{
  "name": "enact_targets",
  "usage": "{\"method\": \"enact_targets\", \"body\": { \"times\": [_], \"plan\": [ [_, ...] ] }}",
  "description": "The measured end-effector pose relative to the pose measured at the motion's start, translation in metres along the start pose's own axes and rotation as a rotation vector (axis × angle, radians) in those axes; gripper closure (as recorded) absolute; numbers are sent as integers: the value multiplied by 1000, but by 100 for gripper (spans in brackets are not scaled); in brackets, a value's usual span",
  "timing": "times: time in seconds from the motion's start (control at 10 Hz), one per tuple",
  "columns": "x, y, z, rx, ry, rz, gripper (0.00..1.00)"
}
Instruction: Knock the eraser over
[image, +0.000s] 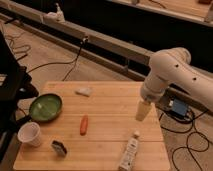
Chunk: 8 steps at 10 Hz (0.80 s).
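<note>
The eraser (59, 147) is a small dark block with a paler face. It sits near the front left of the wooden table (110, 105), just right of the white paper cup (30, 134). My gripper (142, 111) hangs over the right side of the table, far to the right of the eraser and apart from it. It holds nothing that I can see.
A green bowl (45, 107) sits at the table's left. An orange carrot-shaped piece (84, 124) lies mid-table, a pale flat lump (84, 91) at the back, a white bottle (129, 152) at the front right. Cables cross the floor around the table.
</note>
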Motion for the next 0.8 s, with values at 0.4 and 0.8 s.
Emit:
{"method": "enact_targets", "body": {
  "times": [0.4,0.8],
  "plan": [
    [0,0,0,0,0,0,50],
    [-1,-1,0,2,3,-6,90]
  ]
}}
